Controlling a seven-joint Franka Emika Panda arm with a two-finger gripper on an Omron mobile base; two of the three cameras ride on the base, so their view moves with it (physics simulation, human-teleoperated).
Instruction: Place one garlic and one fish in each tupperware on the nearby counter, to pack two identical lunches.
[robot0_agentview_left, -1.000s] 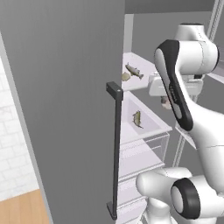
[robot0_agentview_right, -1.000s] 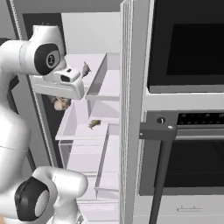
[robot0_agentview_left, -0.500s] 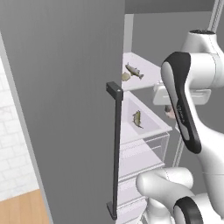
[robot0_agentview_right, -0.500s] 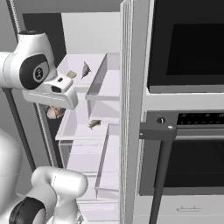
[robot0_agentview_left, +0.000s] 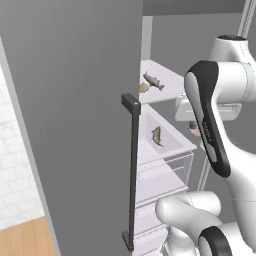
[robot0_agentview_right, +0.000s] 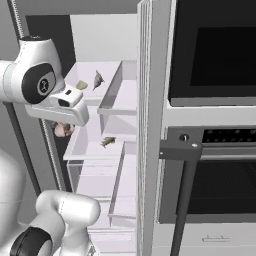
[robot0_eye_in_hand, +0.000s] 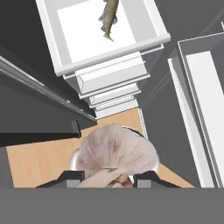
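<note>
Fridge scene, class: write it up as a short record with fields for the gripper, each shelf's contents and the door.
gripper: shut on a garlic, held outside the fridge
upper shelf: one fish beside another garlic
lower shelf: one fish lying alone
fridge door: open, dark handle upright

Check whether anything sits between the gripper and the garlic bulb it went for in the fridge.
Nothing does. In the hand view the garlic bulb sits right between the fingertips of the gripper, with no gap visible, outside the fridge shelves. A fish lies on the lower shelf, clear of the grip.
</note>
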